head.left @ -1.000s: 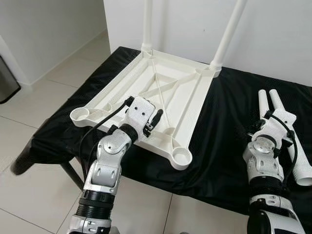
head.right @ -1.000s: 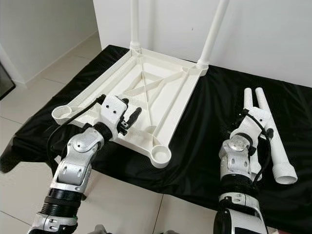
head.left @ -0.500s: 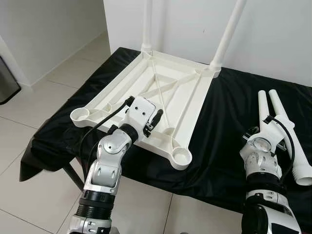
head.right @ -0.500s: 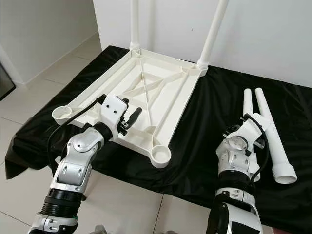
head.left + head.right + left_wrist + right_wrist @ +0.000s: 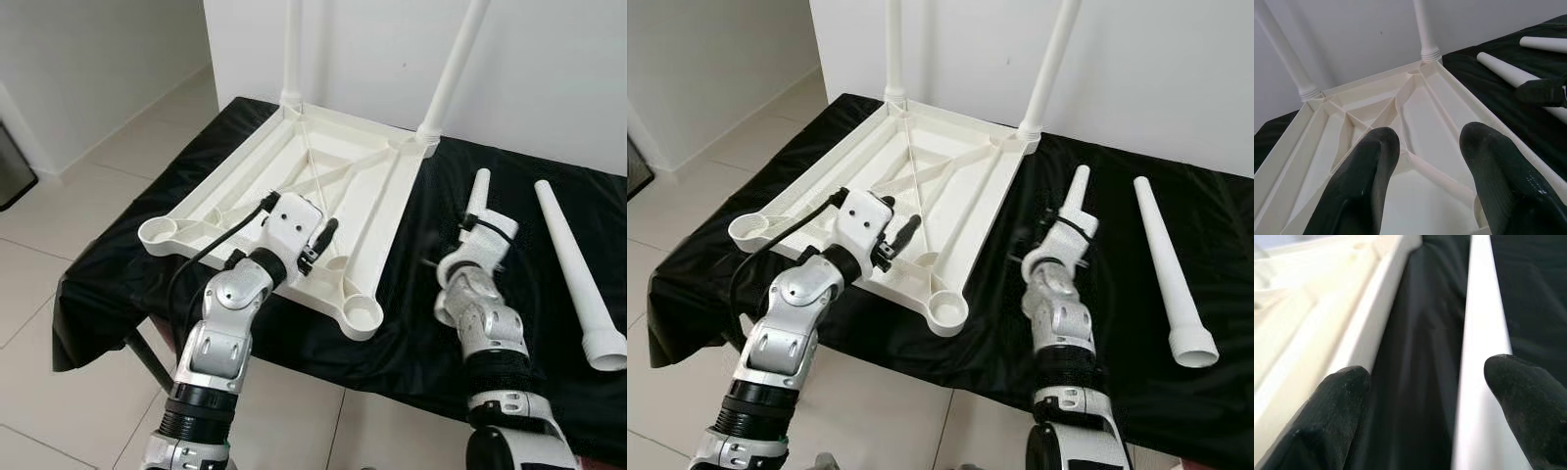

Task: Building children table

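Nearest the camera, the two silver arms rise from the lower edge of the eye views, their bases cut off by the frame. The left gripper [image 5: 1427,183] hangs over the near end of the inverted white tabletop [image 5: 294,186], its two black fingers [image 5: 1364,181] spread apart with nothing between them. The right gripper [image 5: 1425,396] sits low over the black cloth [image 5: 441,323], fingers parted either side of a loose white leg [image 5: 1078,191] without pinching it (contact with the far finger cannot be judged, the view being blurred). From the head camera most of this leg is hidden behind the right wrist; only its narrow tip shows. A second loose leg [image 5: 578,269] lies well apart to the right on the cloth. Farther back, two legs [image 5: 454,64] stand upright in the tabletop's far corner sockets, their upper ends cut off. The two near sockets [image 5: 361,315] stand open.
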You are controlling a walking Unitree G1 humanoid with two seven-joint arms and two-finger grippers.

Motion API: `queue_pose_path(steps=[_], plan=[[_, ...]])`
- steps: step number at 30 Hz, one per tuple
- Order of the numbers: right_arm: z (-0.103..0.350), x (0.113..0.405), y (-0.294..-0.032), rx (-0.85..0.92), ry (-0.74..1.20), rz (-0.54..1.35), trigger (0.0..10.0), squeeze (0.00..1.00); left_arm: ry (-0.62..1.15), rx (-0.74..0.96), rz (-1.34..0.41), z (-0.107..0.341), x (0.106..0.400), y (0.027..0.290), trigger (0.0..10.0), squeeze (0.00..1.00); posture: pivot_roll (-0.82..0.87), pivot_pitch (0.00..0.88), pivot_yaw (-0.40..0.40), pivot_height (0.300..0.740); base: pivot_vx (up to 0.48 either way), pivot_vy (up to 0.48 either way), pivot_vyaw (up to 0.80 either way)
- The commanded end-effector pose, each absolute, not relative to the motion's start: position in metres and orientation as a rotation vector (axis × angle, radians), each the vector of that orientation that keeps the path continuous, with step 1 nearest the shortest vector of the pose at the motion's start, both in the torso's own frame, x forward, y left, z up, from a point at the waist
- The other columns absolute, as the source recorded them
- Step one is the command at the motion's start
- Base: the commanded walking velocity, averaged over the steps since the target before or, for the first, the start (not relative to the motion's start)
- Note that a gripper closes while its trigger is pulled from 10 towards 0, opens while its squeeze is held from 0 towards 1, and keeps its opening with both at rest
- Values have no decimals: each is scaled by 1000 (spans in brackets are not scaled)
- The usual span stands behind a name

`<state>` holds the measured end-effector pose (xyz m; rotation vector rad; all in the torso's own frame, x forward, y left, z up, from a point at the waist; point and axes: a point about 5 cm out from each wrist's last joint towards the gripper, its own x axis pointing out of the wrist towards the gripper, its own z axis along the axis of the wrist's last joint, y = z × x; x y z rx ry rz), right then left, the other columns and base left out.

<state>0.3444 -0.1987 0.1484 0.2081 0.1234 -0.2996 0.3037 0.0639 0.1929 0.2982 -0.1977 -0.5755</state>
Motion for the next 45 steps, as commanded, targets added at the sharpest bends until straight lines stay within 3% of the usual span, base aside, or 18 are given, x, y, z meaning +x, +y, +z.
queue_pose_path(steps=[1, 12, 19, 22, 33, 45], plan=[[144, 341, -200, 209, 146, -304, 10000, 0, -208, 278, -470, 195, 305, 68, 10000, 0, -18, 0, -31, 740, 0, 0, 0], [170, 341, -191, 207, -16, -153, 10000, 0, -203, 267, -471, 195, 305, 68, 10000, 0, -19, 0, -29, 740, 0, 0, 0], [172, 345, -192, 171, -6, -115, 10000, 0, -184, 249, -561, 196, 299, 60, 10000, 0, -17, 2, -31, 740, 0, 0, 0], [173, 349, -202, 116, 2, -164, 10000, 0, -162, 249, -715, 195, 287, 48, 10000, 0, -10, 1, -35, 740, 0, 0, 0], [167, 351, -231, 66, 68, -329, 10000, 0, -124, 295, -950, 190, 265, 35, 10000, 0, -13, 2, -36, 740, 0, 0, 0], [151, 350, -230, 81, 161, -355, 10000, 0, -115, 311, -979, 192, 262, 36, 10000, 0, -11, 0, -36, 740, 0, 0, 0]])
